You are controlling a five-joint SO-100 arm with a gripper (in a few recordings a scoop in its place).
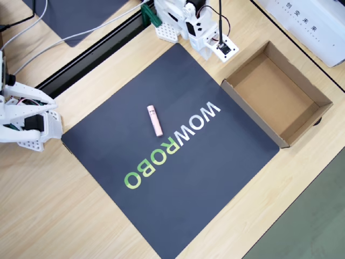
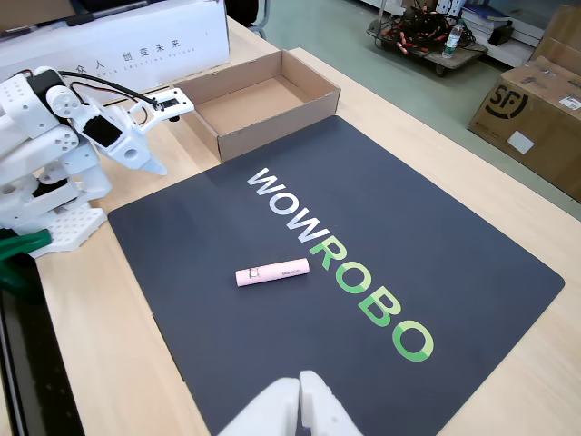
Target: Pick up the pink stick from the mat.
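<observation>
Desk [image 1: 64,216]: light wood surface carrying all items.

Mat [image 1: 205,178]: dark square printed "WOWROBO", set diagonally on the desk; its top corner in the overhead view lies just below the pincer.

Cardboard box [image 1: 315,94]: open-topped, touching the mat's upper right edge in the overhead view, just to the right of and below the pincer.

Arm: white, folded over its base at the desk's top edge.

Pincer [image 2: 156,154]: held above the desk near the mat's corner; the jaws appear closed or nearly so, with nothing held.

Pink stick [image 1: 154,120]: lying flat on the mat beside the letters, well apart from the pincer, below and left of it in the overhead view. Its long axis runs almost vertically there, tilted slightly; the end with the dark mark points toward the arm's side.
</observation>
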